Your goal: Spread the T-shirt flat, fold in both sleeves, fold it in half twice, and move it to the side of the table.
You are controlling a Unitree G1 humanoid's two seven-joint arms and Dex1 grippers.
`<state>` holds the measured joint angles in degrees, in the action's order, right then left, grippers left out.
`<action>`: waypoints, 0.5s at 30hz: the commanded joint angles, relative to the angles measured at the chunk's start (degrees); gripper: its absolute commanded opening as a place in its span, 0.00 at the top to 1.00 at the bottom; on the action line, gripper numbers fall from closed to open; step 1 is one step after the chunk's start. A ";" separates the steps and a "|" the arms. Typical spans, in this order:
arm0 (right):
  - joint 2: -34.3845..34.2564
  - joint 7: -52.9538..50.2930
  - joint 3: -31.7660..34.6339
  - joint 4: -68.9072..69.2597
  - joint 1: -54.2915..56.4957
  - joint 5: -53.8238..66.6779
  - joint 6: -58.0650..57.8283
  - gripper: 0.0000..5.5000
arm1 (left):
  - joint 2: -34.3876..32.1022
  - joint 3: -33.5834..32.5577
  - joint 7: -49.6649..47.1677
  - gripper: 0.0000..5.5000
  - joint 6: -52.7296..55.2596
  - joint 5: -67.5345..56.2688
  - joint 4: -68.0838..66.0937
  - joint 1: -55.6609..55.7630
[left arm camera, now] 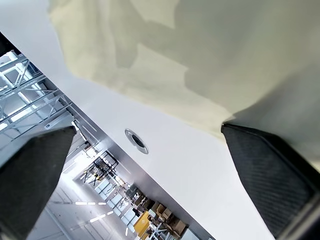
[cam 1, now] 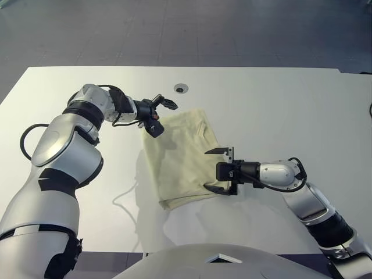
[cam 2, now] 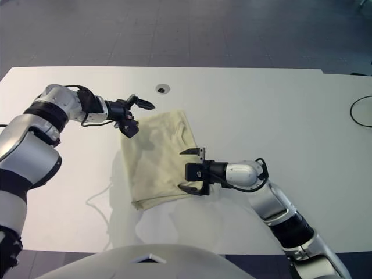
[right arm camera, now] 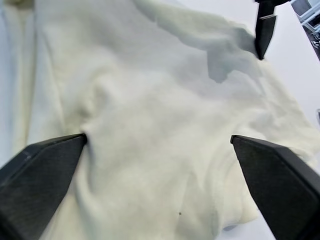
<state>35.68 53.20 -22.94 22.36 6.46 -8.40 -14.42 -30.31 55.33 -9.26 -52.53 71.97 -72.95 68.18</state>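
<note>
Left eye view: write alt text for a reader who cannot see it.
A pale yellow T-shirt lies folded into a rough rectangle on a white table. The left gripper sits at its far left corner and the right gripper at its right edge, both with jaws open.

T-shirt (cam 1: 177,157) lies on the table (cam 1: 279,104), centre. Left gripper (cam 1: 163,116) at its far-left corner, right gripper (cam 1: 216,170) at its near-right edge. Cable grommet (cam 1: 181,88) just behind the shirt.
</note>
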 commanded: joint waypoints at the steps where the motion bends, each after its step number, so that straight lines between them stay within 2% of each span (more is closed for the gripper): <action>1: 0.72 0.64 6.54 7.19 2.05 6.09 -8.82 0.02 | -1.73 -2.57 -2.92 0.02 0.57 -3.27 -2.19 3.21; 4: 1.53 0.82 9.73 8.68 4.77 8.79 -12.27 0.02 | -5.54 -8.26 -0.83 0.02 -1.45 -9.99 -2.09 3.58; 7: 1.40 -2.32 10.39 5.26 7.31 6.57 -10.96 0.02 | -10.49 -13.16 4.36 0.02 -4.20 -16.62 -0.84 0.87; 10: -0.54 -6.96 8.31 -1.92 10.94 2.36 -7.17 0.02 | -13.66 -16.84 12.62 0.02 -6.37 -23.42 1.12 -5.71; 15: -1.71 -8.55 5.89 -8.26 10.56 0.50 -2.31 0.02 | -14.34 -22.02 26.93 0.02 -7.03 -36.28 9.63 -19.39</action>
<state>33.87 44.51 -16.07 15.68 17.80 -7.46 -18.37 -44.45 35.47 13.24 -60.51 40.22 -67.76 52.80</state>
